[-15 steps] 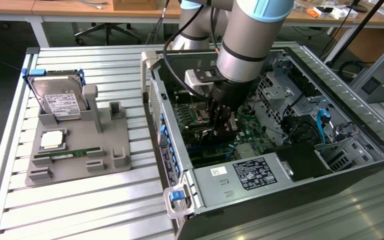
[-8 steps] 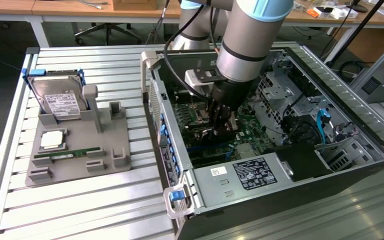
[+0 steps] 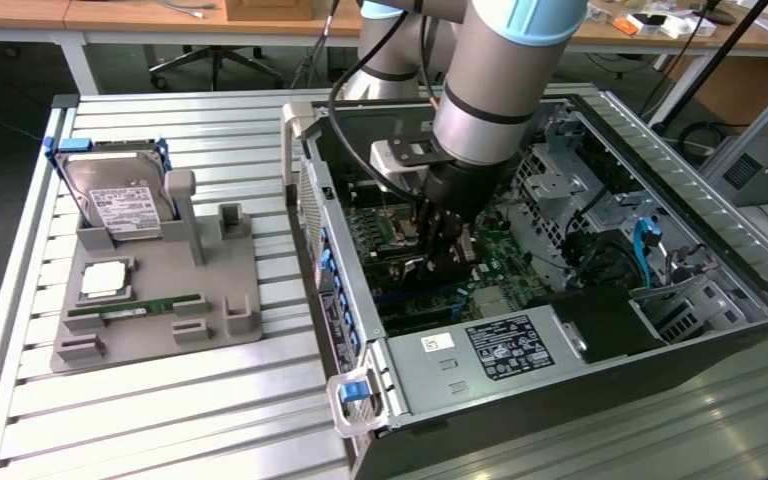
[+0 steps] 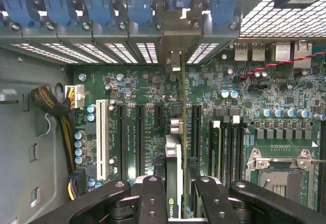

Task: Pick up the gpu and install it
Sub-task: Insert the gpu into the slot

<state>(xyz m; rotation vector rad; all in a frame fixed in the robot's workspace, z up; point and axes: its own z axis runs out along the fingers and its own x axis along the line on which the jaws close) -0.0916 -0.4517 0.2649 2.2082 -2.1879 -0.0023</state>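
Gpu [image 4: 175, 178] in claw [image 4: 175, 196], inside computer case [image 3: 704, 330], over motherboard [image 4: 137, 127].

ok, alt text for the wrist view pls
The gripper holds the gpu edge-on above the green motherboard inside the open computer case, lined up along the expansion slots. Blue slot clips run across the case's rear wall beyond.

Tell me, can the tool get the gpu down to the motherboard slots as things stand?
Probably yes. The tool holds the gpu edge-on above the motherboard slots, inside the open case, with nothing visible between card and board.
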